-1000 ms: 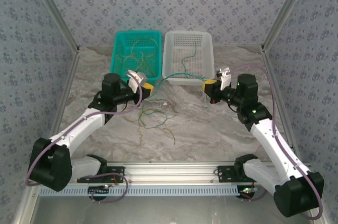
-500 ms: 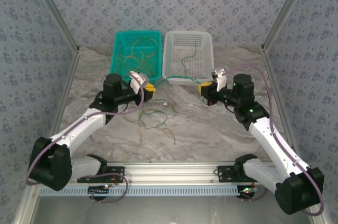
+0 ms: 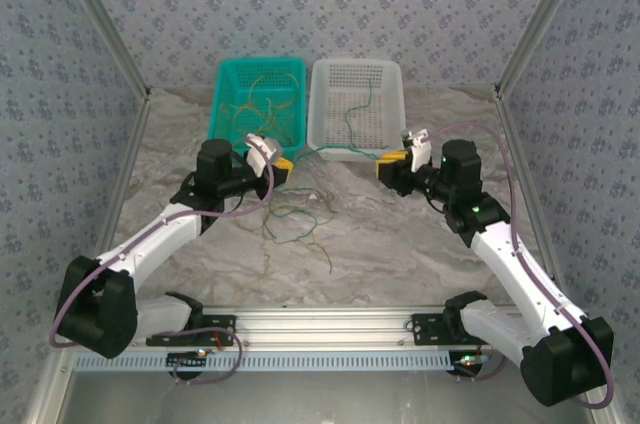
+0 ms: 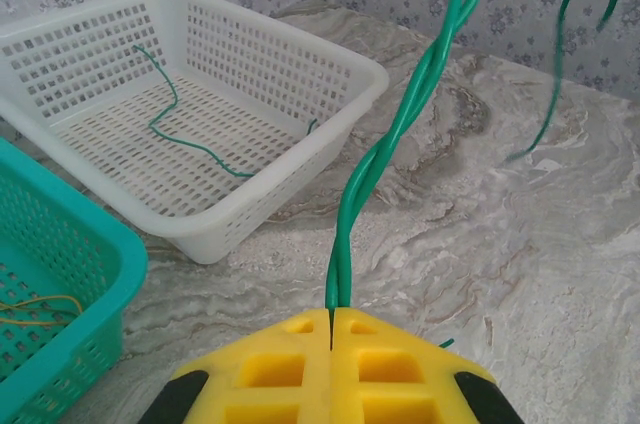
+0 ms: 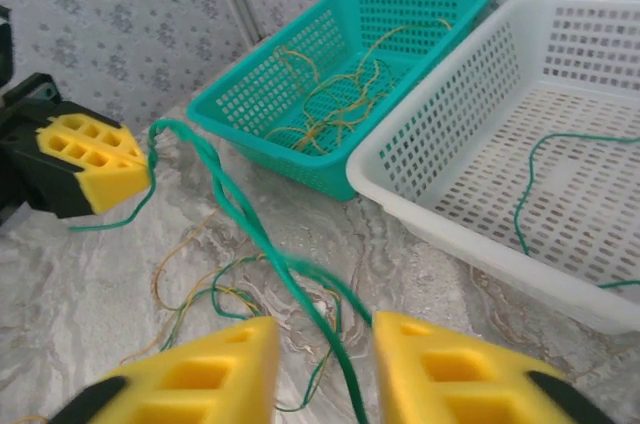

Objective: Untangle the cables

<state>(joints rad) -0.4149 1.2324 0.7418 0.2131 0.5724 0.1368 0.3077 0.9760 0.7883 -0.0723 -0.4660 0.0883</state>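
Visitor: Cable [image 3: 335,148] first. Where did it run?

Technician: It ran stretched above the table [image 3: 420,244], from the left gripper [image 3: 283,163] across to the right gripper [image 3: 388,166], just in front of the white basket [image 3: 318,104]. It was green, two strands twisted together.

Visitor: And the claws?

Technician: The left pads were pressed together, pinching the cable's end. The right pads stood spread, with the cable passing through the gap. I could not tell whether it brushed either pad.

Visitor: What did the step call for, then?

Technician: A fresh grasp by the right claw, in my judgement. It should close squarely across the twist, away from the pad edges, while the left pinch stays firm. Any pull after that should be slow and level. A jerk could drag the strand out of the left pads, or drop slack into the pile [image 3: 295,219] lying on the table between the arms.

Visitor: And the destination?

Technician: Probably the white basket, where one green wire already lay. Yellow ones lay in the teal basket [image 3: 224,94].
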